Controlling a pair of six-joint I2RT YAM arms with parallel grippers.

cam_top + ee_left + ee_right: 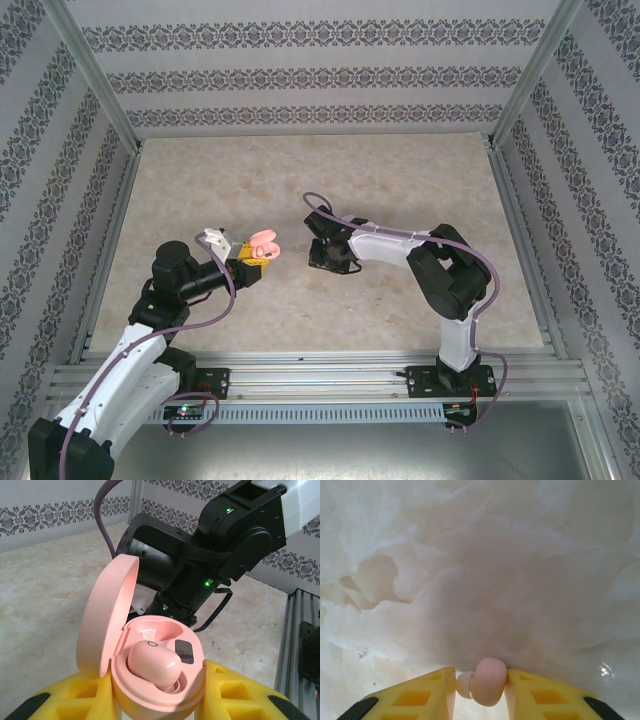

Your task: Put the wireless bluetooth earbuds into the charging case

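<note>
Pink charging case [107,615]: lid open, clamped in left claw [159,705]. One pink earbud [152,665] seated; neighbouring socket [161,629] empty. Right claw [481,692] part open around other pink earbud [489,680]; insertion pending.

Pink on yellow
My yellow fingers [235,690], pink case [102,625], pink bud [152,664] inside it; behind the case, cream marbled table [45,595].
</note>
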